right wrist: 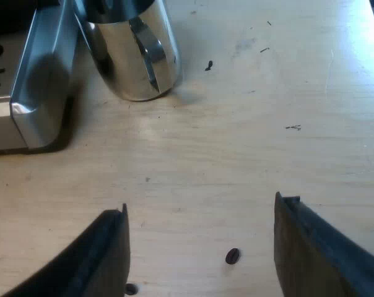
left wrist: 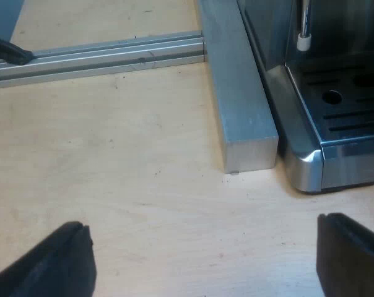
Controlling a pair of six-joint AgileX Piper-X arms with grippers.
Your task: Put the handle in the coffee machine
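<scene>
2 hands empty, handle not grabbed yet

My left hand (left wrist: pixel 202 226) and right hand (right wrist: pixel 202 207) hover spread wide over the counter (left wrist: pixel 131 161), pinching nothing. The espresso machine (left wrist: pixel 311 154) sits tight against a metal bar (left wrist: pixel 239 93), I'd guess so it won't slide when the handle gets twisted in. A steel jug (right wrist: pixel 134 49) stands just beside its corner.

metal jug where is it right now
In the right wrist view the metal jug stands upright on the wooden table, close beside the corner of the espresso machine and ahead of my open right gripper.
</scene>
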